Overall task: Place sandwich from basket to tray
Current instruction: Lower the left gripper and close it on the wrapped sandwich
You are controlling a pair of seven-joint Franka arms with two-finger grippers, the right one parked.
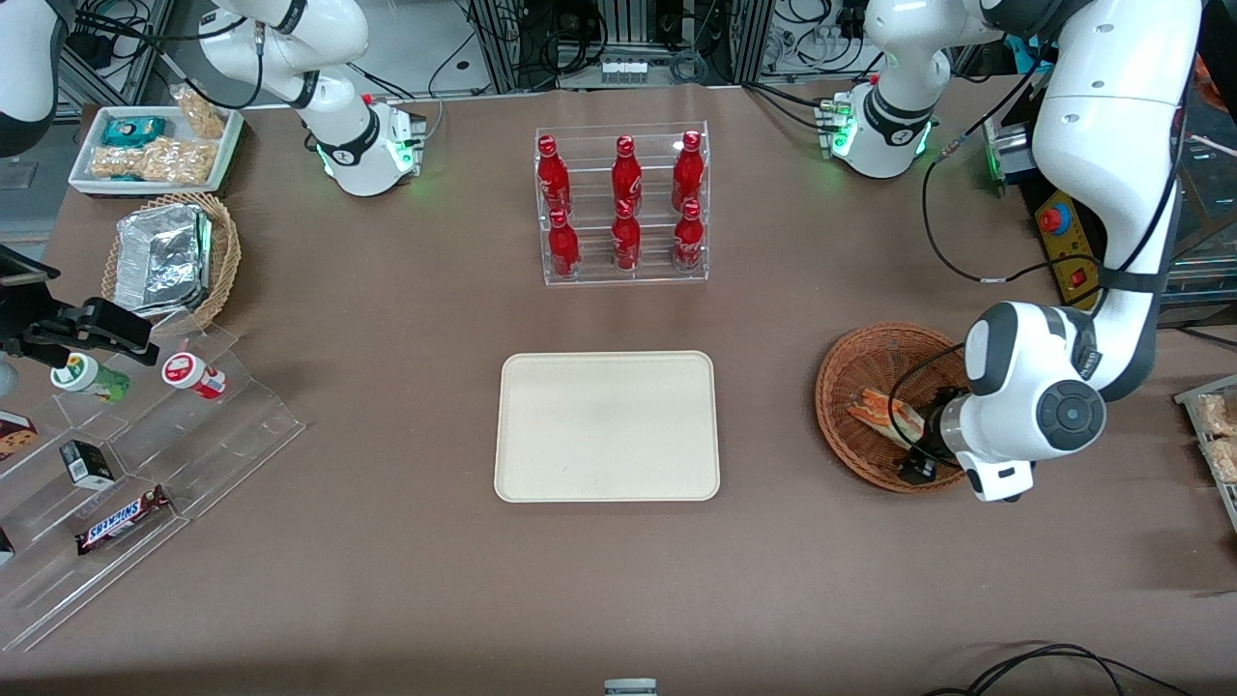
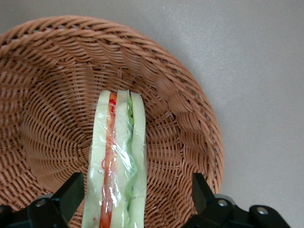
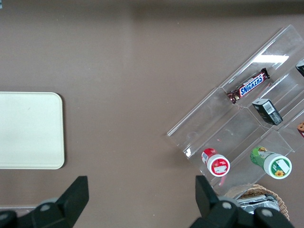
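The tool (image 2: 135,202) hangs above the basket (image 1: 860,372), its two fingers (image 2: 69,194) spread wide apart with one on either side of the sandwich (image 2: 116,161), neither touching it. The sandwich stands on edge on the wicker floor, wrapped in clear film, layers facing up: white bread with an orange-red stripe and a green one. Its long axis runs straight out from between the fingers toward the basket's middle. From the front, the sandwich (image 1: 884,414) lies slanted, one end under the wrist. The basket sits on the brown counter (image 1: 387,580), toward the working arm's end, beside the cream tray (image 1: 607,425) and apart from it.
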